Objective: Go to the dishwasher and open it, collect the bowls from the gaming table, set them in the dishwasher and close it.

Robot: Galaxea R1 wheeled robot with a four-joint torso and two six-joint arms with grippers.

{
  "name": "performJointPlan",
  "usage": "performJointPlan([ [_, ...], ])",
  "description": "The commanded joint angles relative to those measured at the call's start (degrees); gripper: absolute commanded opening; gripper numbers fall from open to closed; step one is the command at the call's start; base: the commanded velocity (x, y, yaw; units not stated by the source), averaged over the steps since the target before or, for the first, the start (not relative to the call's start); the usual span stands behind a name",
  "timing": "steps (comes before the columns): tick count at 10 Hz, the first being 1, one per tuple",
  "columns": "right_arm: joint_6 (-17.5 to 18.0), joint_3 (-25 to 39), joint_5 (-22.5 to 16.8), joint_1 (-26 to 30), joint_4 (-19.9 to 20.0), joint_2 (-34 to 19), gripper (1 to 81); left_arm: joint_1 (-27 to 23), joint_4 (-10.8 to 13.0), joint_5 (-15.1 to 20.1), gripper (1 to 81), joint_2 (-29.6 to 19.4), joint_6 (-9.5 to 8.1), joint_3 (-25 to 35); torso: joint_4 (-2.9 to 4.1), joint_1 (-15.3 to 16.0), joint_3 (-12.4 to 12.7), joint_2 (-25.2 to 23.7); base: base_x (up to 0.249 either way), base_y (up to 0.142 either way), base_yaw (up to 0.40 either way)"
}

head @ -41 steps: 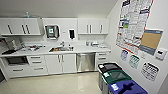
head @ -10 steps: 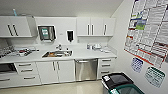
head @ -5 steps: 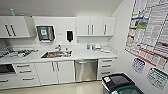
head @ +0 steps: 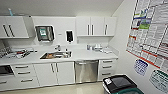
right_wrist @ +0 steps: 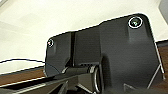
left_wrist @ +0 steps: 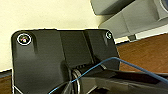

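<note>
Ahead, kitchenette wall seen from the head view. The dishwasher (head: 86,71), brushed steel front with bar handle near its top, sits closed under the white bench (head: 80,54), between the double-door base cabinet (head: 55,73) and a stack of three drawers (head: 107,68). Sink (head: 56,55) is set into the bench just beside and above the dishwasher's line, with a tap behind it. Small items at the bench's far corner (head: 98,48) are too blurred to name; same for the clutter near the dish rack (head: 15,53) at the other end. Wall cabinets (head: 96,26) hang above; a paper towel dispenser (head: 44,33) and a dark soap dispenser (head: 69,36) are fixed on the wall between them. Posters (head: 150,32) cover the side wall, cut off by the frame edge. A black-lidded bin (head: 119,84) stands near the bottom corner, partly cut off, a green one just beside it barely showing.

Wrist views: dark robot plate, pale floor, brown wood strip. Jaws on both arms hidden; cannot tell if released or clenched.
</note>
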Motion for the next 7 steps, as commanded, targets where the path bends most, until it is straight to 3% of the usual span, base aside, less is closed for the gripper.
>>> performJointPlan([
  [1, -0.27, 0.5, -2.36, 2.76, -0.72, -0.77, 81.1, -3.02, 0.06, 2.9, 81.1, -0.84, -0.06, 1.19, 0.0, 0.05, 0.0, 0.0, 0.098, 0.0, 0.0],
  [7, -0.27, 0.23, -2.45, 2.94, -0.81, -0.68, 81.1, -2.93, 0.06, 2.9, 81.1, -0.75, -0.06, 1.19, 0.0, 0.05, 0.0, 0.0, 0.107, 0.0, 0.0],
])
